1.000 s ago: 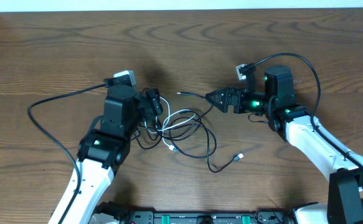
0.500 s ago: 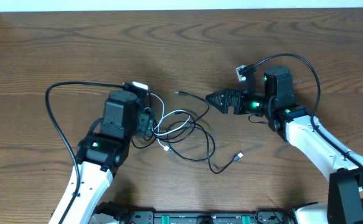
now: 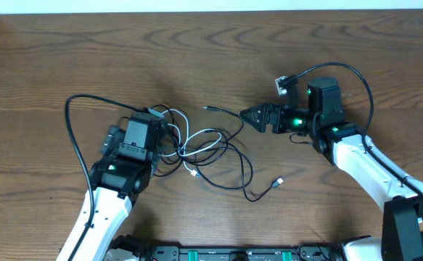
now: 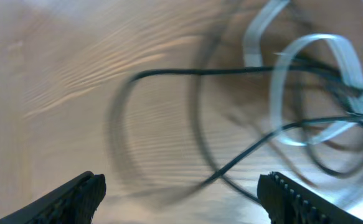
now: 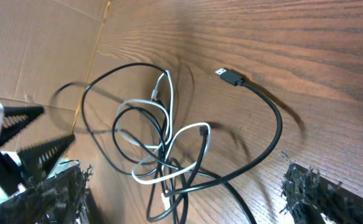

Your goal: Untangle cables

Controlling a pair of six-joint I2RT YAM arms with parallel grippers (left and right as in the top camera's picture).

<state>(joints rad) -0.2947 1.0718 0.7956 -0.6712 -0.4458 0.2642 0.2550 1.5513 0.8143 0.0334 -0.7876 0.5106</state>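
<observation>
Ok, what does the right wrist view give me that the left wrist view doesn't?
Only the right wrist view shows the whole tangle, a black plug lying free on the table, and the left tool open beside the tangle. Only the left wrist view shows a blurred close-up of a few loops past that tool's own fingers, nothing gripped. Both show the white cable looped through the black cables.

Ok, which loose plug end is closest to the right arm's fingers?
The thin black cable's small plug, lying alone just ahead of the right arm's fingers, above the tangle; the silver-tipped end and the white cable's end lie farther off.
</observation>
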